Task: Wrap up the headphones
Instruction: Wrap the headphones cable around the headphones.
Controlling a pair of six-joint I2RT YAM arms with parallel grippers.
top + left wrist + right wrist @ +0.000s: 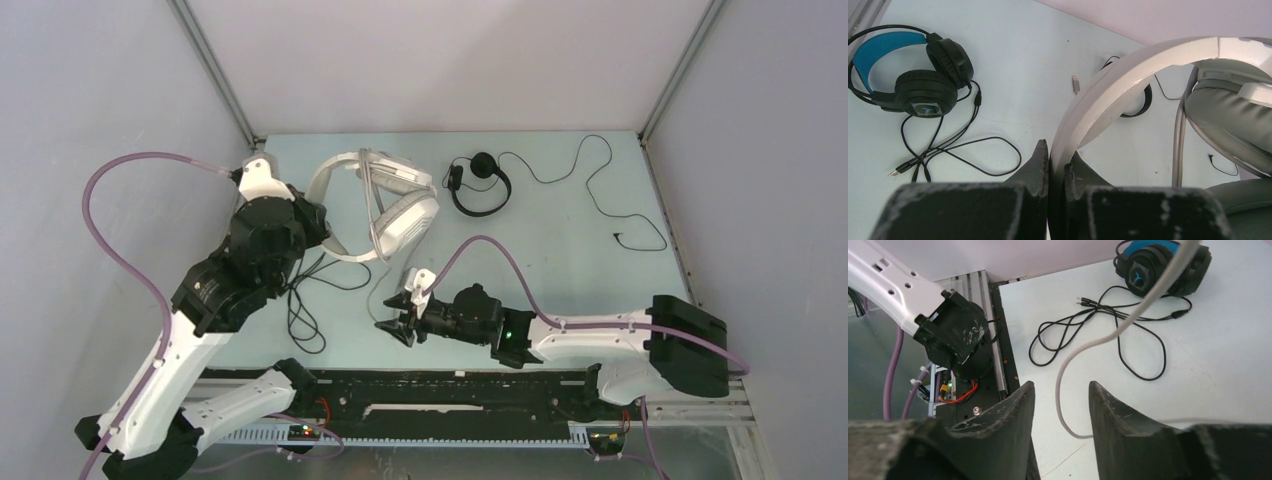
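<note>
1 white headset (405,225) nr table (560,265) back edge, in L pincer (1057,151).

Left arm (185,365): you have white shells with black joints.
Right arm (600,345): the same white and black; look for its small green light (510,334).
Hoses (105,180): pale purple, one along each arm.
Left gripper (1058,150): black fingers, scuffed grey.
Right gripper (1062,386): black, equally worn.

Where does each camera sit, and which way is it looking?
Top: above and behind, looking down at the table; left arm and right arm show.
Left wrist: on the left gripper, facing past its fingers shut on the white headset.
Right wrist: on the right gripper, facing past open fingers straddling the grey cable.
Both wrist views share the black-and-blue headset.
</note>
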